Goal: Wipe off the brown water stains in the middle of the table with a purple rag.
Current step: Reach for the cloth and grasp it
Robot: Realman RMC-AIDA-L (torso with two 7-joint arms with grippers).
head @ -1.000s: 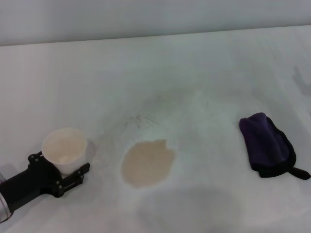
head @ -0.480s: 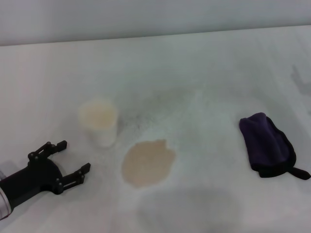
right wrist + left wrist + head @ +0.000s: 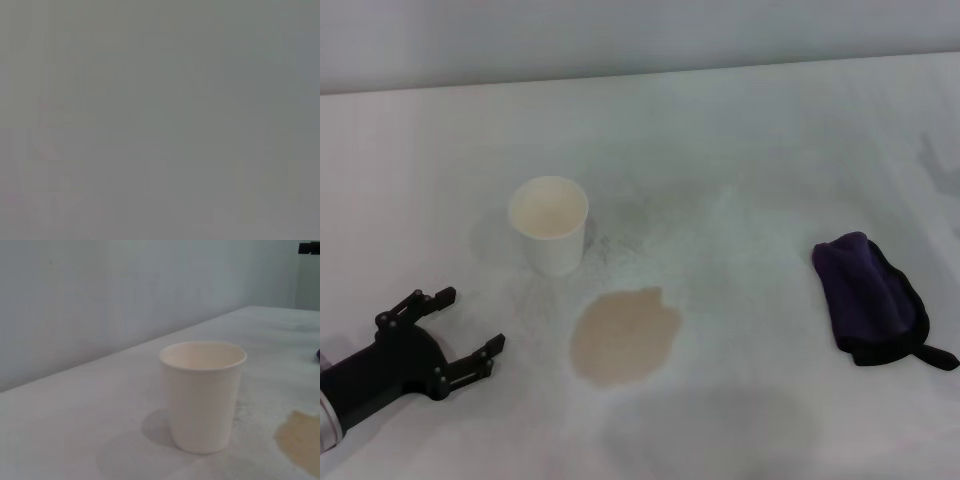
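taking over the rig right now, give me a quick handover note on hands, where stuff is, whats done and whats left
Left hand: open, empty, low over the table at the near left, apart from the paper cup.
Right hand: only fingertips in view.
Paper cup: upright, just behind and left of the brown water stain, not touching it.
Purple rag: lying folded on the table's right side, untouched.
Done: nothing wiped; the stain is whole.
Left: pick up the rag, probably with the right arm since it lies on that side, and wipe the stain.
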